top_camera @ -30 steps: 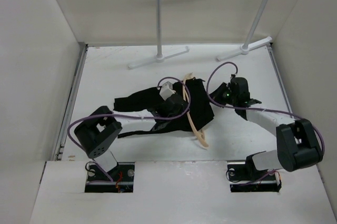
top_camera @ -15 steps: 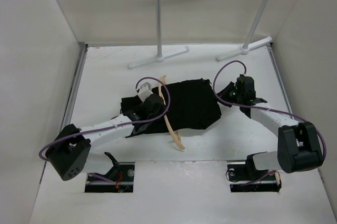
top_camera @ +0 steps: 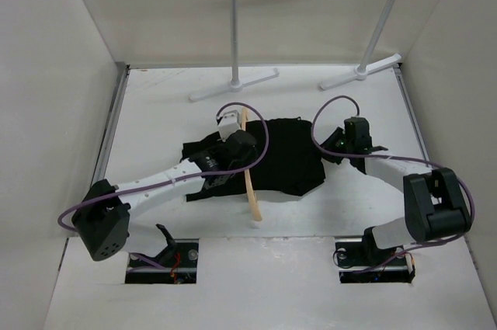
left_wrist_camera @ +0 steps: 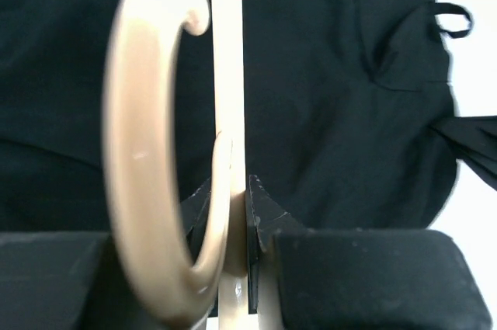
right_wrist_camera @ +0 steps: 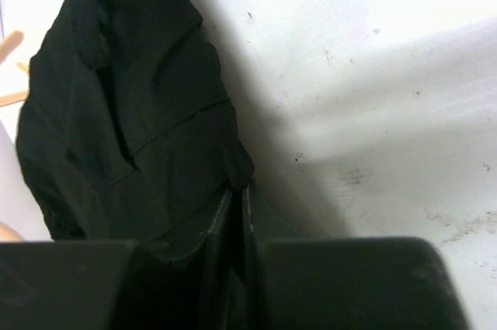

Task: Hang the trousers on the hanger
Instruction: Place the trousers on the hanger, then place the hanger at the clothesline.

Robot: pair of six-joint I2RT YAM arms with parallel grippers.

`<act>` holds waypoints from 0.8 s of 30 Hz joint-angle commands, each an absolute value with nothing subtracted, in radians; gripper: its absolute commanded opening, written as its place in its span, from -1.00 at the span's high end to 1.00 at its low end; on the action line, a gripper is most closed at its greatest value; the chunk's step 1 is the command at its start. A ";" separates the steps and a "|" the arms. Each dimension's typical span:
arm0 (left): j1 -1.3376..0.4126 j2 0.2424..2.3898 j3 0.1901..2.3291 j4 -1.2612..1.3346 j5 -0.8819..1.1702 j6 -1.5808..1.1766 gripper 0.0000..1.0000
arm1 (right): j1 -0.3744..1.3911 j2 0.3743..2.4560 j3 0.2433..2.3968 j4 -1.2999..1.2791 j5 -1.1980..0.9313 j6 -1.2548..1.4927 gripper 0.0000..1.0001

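We see crumpled black soft-fabric trousers (top_camera: 287,155) on the white tabletop (top_camera: 155,105), thin tan wooden hanger (top_camera: 251,190) across their left side, our left end effector (top_camera: 235,146) upon it, our right end effector (top_camera: 334,146) at the trousers' right edge

Bright, even light pours down on the white table (top_camera: 155,112), and shadows stay short and soft. The trousers (top_camera: 291,159) read as a near-featureless black mass. In the left wrist view, the hanger (left_wrist_camera: 140,159) hook looms close and blurred. In the right wrist view, the table glares white, with a soft shadow hugging the cloth.
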State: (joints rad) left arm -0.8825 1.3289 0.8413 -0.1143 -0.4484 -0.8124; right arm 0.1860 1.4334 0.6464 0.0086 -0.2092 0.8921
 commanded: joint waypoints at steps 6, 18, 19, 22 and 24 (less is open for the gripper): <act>-0.955 1.309 1.025 -0.127 -0.534 -0.726 0.95 | 0.222 1.286 0.647 -0.032 -0.183 0.874 -0.11; -0.930 1.345 1.325 -0.259 -0.440 -0.704 0.97 | 0.435 0.778 0.738 -0.238 -0.239 0.727 -0.38; -0.930 1.357 1.362 -0.281 -0.434 -0.695 0.97 | 0.453 0.761 0.761 -0.262 -0.232 0.716 -0.39; -0.929 1.393 1.485 -0.342 -0.410 -0.669 0.97 | 0.435 0.741 0.860 -0.388 -0.155 0.697 -0.46; -0.918 1.404 1.535 -0.363 -0.393 -0.661 0.98 | 0.404 0.735 0.903 -0.445 -0.108 0.638 -0.51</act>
